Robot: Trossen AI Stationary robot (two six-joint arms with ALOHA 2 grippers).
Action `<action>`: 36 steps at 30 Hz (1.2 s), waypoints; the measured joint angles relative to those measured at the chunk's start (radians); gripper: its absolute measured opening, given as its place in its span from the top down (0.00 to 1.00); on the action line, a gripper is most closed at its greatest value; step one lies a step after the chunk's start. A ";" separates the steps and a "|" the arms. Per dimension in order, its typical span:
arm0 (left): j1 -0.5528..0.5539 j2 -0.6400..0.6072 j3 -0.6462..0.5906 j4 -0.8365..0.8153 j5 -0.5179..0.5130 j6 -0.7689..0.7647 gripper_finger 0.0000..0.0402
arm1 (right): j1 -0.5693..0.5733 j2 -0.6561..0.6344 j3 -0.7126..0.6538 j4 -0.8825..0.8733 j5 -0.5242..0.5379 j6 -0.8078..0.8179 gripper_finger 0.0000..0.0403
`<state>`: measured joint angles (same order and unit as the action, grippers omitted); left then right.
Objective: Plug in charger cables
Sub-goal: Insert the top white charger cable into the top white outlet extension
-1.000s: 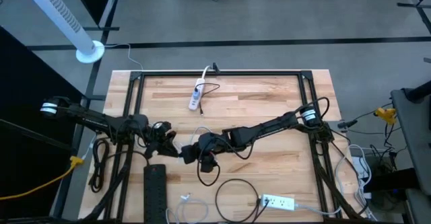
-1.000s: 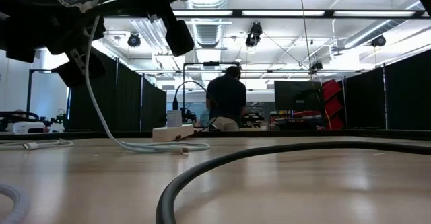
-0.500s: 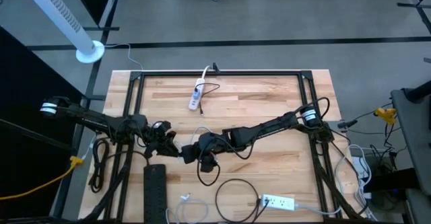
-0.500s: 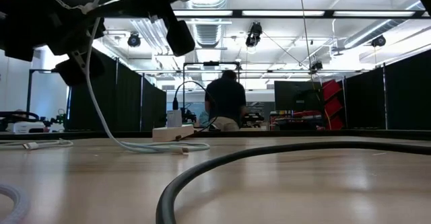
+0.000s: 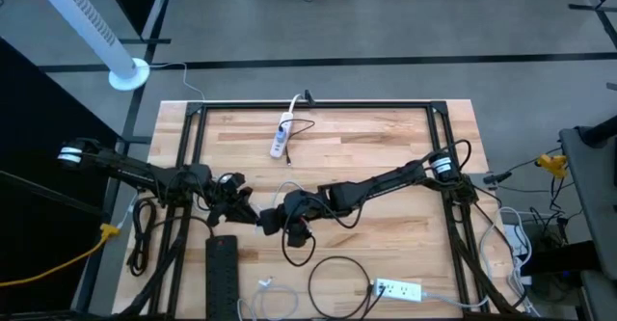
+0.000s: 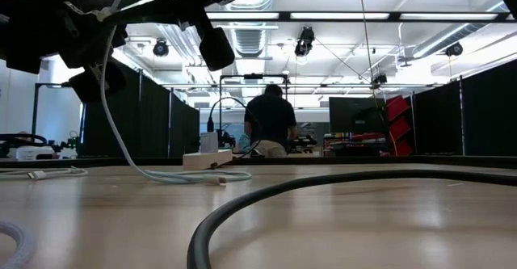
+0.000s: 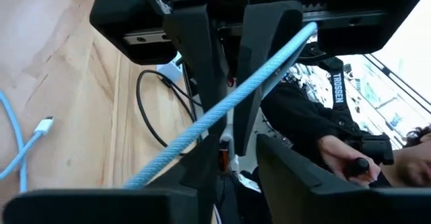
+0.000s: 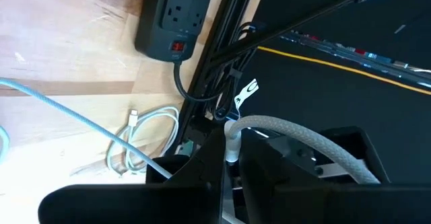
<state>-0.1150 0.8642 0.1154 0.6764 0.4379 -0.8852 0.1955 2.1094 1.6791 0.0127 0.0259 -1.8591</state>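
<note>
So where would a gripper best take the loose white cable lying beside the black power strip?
The white cable lies flat on the table, so come straight down, jaws straddling it, just behind the small plug end, which pokes clear of the loop.

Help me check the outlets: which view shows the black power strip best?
Right wrist view: the black power strip shows its sockets and red switch. High view shows it whole but small. Other views miss it.
</note>
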 joint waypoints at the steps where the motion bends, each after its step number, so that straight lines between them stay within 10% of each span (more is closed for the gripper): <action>1: 0.000 0.000 0.000 -0.001 0.000 0.006 0.86 | 0.000 0.000 0.000 0.001 0.000 0.000 0.96; 7: 0.000 -0.002 0.000 -0.006 0.001 0.009 0.98 | 0.000 0.000 0.000 0.003 -0.001 -0.001 0.96; 24: -0.002 0.003 0.000 0.001 0.035 -0.032 0.65 | -0.002 0.000 -0.001 0.012 0.020 0.000 0.96; 36: -0.003 0.008 0.000 -0.006 0.008 0.000 0.93 | -0.001 0.000 -0.001 0.016 0.018 -0.003 0.96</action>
<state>-0.1181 0.8723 0.1158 0.6704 0.4455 -0.8855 0.1944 2.1094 1.6783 0.0287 0.0442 -1.8623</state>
